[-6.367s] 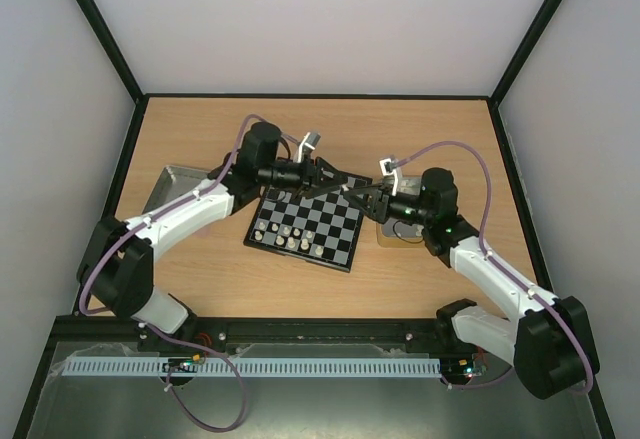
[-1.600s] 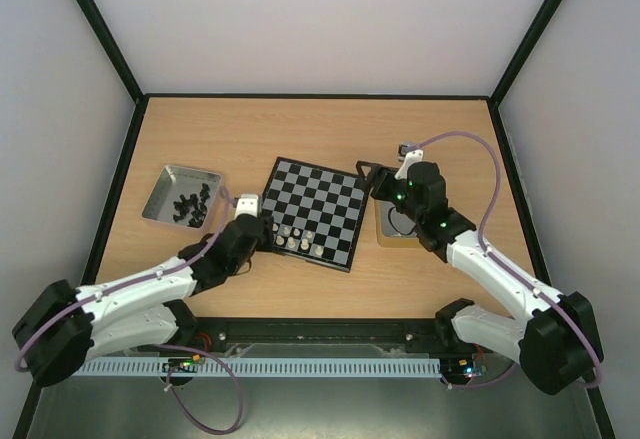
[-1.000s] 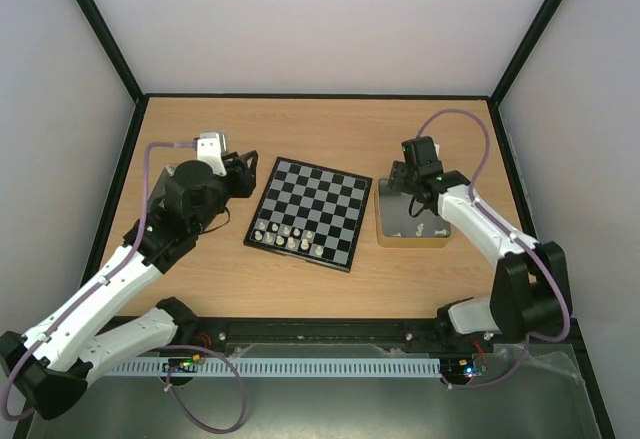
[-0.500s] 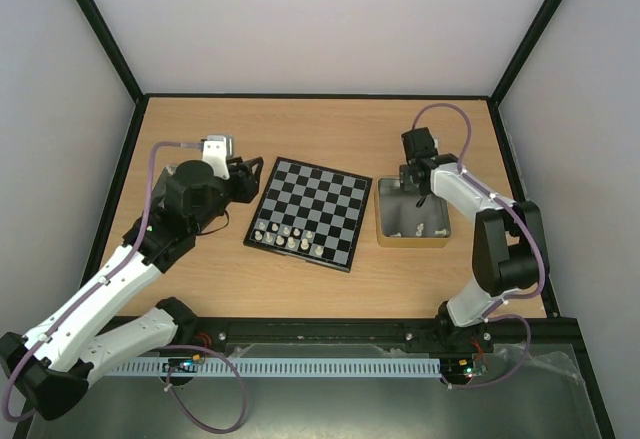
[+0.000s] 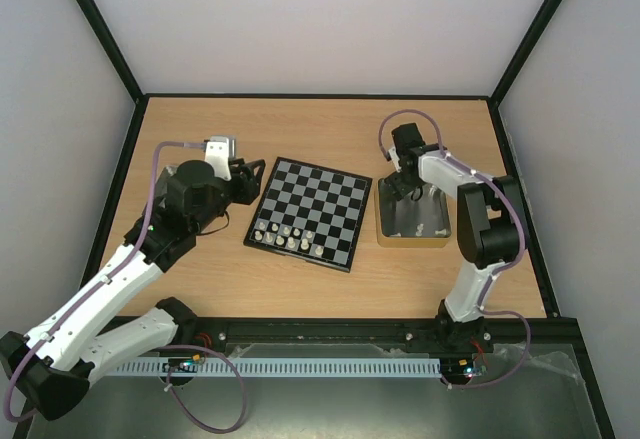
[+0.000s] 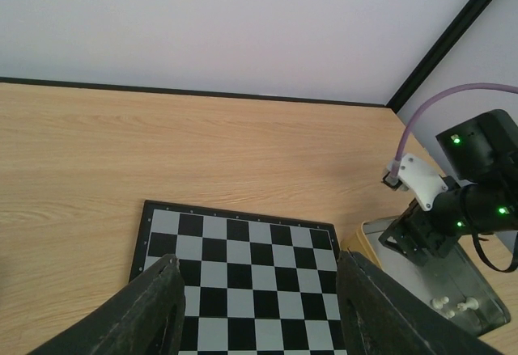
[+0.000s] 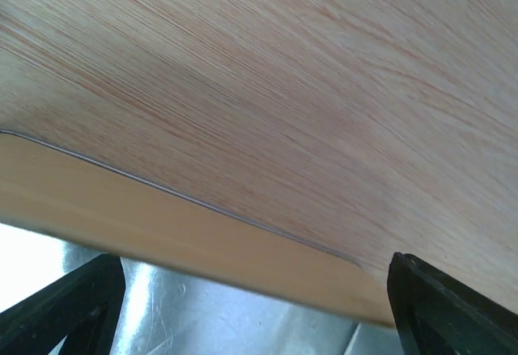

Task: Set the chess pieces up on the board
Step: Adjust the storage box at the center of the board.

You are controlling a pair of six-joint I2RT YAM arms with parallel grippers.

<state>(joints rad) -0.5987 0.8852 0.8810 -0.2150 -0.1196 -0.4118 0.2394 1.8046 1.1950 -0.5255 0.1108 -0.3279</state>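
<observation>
Between white walls [image 5: 320, 19], on wooden table [image 5: 200, 129], the board [image 5: 310, 214]; left pincer [image 6: 261, 310] and right pincer [image 7: 259, 306] wide, empty.

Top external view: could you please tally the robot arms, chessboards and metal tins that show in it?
Robot arms: 2 (left arm, right arm)
Chessboard: 1
Metal tins: 2 in view
Total: 5
</observation>
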